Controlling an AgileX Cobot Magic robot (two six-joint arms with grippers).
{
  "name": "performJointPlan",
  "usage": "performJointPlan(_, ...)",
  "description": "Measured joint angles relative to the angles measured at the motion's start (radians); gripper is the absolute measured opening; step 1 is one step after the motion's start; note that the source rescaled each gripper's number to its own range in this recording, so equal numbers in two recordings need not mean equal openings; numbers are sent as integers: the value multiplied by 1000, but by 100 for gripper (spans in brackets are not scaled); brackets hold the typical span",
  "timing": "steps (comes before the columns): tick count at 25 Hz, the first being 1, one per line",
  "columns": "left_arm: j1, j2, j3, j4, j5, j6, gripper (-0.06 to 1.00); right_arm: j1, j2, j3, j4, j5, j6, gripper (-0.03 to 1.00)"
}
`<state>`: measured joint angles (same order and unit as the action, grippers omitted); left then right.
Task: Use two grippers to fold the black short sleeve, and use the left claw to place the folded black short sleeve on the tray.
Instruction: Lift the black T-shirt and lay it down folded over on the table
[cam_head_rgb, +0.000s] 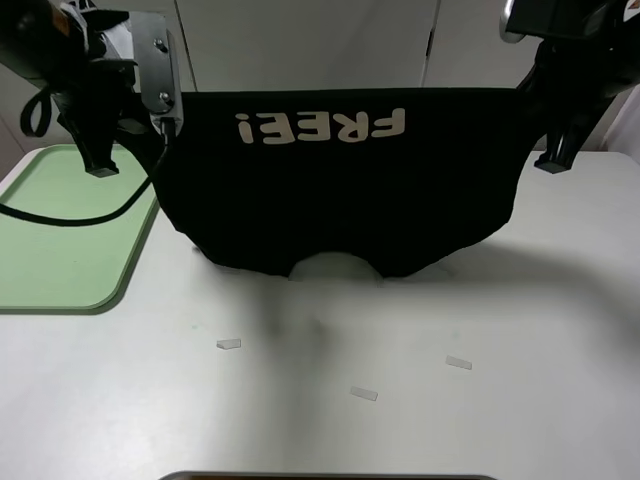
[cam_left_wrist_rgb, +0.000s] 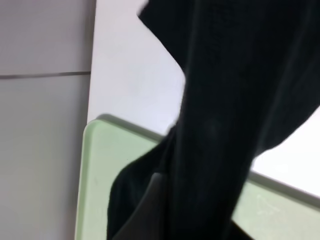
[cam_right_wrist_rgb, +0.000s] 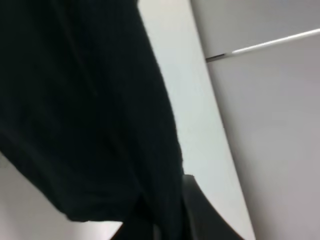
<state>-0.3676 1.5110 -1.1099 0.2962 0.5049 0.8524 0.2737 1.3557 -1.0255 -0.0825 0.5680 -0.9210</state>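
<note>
Pinching the black short sleeve (cam_head_rgb: 340, 200) tight with left claw (cam_head_rgb: 165, 130) and right claw (cam_head_rgb: 545, 130), holding it stretched sideways over the counter (cam_head_rgb: 400, 350), next to the tray (cam_head_rgb: 60, 250) on the left.

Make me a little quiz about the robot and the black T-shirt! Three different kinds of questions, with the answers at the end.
1. True or false: the black short sleeve already lies folded on the green tray.
2. Pick one: the pale letters on the shirt, seen upside down from the high camera, spell A) FREE! B) STOP C) LOVE
3. Fill the gap: ___ small pale scraps lie on the white table in front of the shirt.

Key: 1 false, because it is held up across the table. 2 A. 3 three.
</note>
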Motion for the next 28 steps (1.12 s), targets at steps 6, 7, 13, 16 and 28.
performJointPlan(6,-1,-90,-11,-4,30,0,0,0,-32,-57,7,54,1,0)
performJointPlan(7,-1,-104,-12,-4,30,0,0,0,-32,-76,7,70,1,0)
performJointPlan(13,-1,-172,-23,-5,35,0,0,8,-32,-187,11,147,3,0)
performJointPlan(16,-1,-173,-60,-5,41,0,0,9,-32,-245,12,195,4,0)
performJointPlan(28,-1,-173,-239,-5,58,0,0,9,-33,-462,8,288,4,0)
